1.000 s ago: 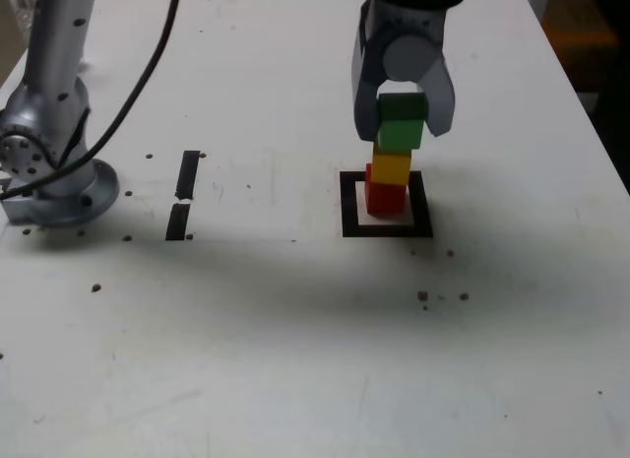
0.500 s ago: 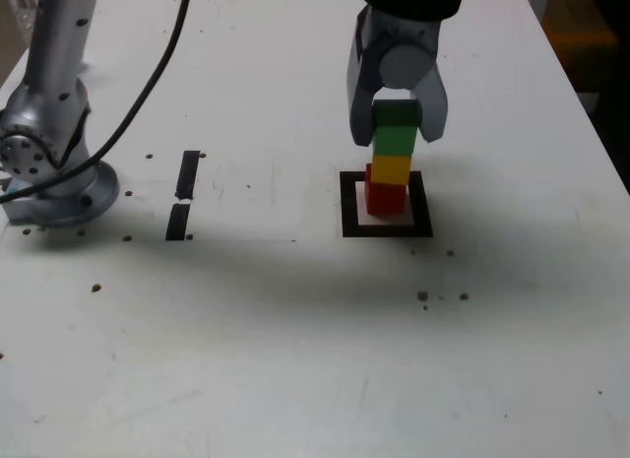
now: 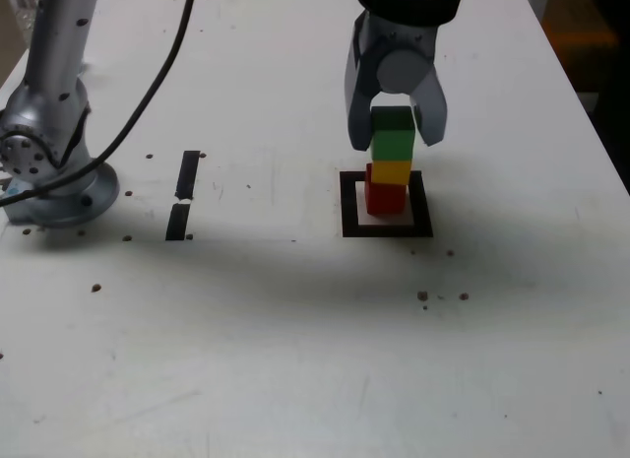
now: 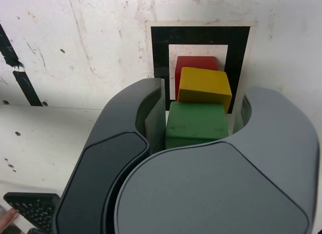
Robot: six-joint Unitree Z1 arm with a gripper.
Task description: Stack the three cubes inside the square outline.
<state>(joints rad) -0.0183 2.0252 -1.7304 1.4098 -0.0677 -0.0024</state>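
You had all three cubes in one tower at the upper middle of the exterior view: the red cube [image 3: 386, 198] at the bottom, the yellow cube [image 3: 392, 171] on it, and the green cube [image 3: 394, 133] on top. The tower stood inside the square [image 3: 385, 227], on its white centre, with the red cube toward the far left part of that centre as the exterior view showed it. The yellow cube sat slightly off to the exterior view's right of the red one.

Your gripper [image 3: 395, 129] hung straight above the tower, pointing down, with one finger on each side of the green cube. The wrist view showed the green cube [image 4: 196, 125] between the two fingers [image 4: 151, 110], a pale gap on one side and the other finger just beside or touching it; the jaws stood partly apart, and you could not tell from either view whether they gripped the cube. In that view the yellow cube [image 4: 205, 86] and red cube [image 4: 193, 65] stepped out from under the green one, within the square [image 4: 160, 43].

Toward the left of the exterior view lay two short tape strips [image 3: 183, 194], end to end, and further left the arm base [image 3: 54, 177] with a black cable [image 3: 148, 74] running up from it. Small dark specks [image 3: 423, 296] dotted the white table [image 3: 295, 359].
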